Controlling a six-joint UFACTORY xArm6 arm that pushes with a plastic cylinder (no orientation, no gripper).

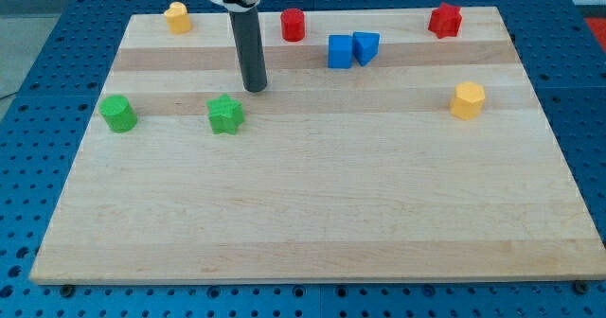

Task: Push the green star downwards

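Item: green star (225, 114), on the wooden surface (312, 214), left of centre, roughly level with the green block (118, 114) well apart to its left. Hand: none fitted, only a straight dark rod; nothing to clench or release, nothing grasped. My tip (254, 89): just beyond the star on the far side and offset to its right, near but apparently not touching, a narrow strip of bare wood between the two. Risks, as judged: straight travel toward the near edge from this spot likely to pass the star's right side or clip only a right-hand point, spinning it or nudging it left toward the green block rather than sending it near; cause, the offset to the right. Star points likely to deflect a rounded rod, so an off-centre contact prone to slipping off partway. Correction probably called for: small shift left, to sit directly behind the star, before any push nearward. Near path: open wood all the way to the near edge, so overshoot off the surface only a risk on a long stroke. Other pieces, namely blue cube (340, 51), second blue block (365, 45), red cylinder (293, 24), red star (444, 19), two yellow blocks (177, 17) (467, 100): far or right, well clear of the route.
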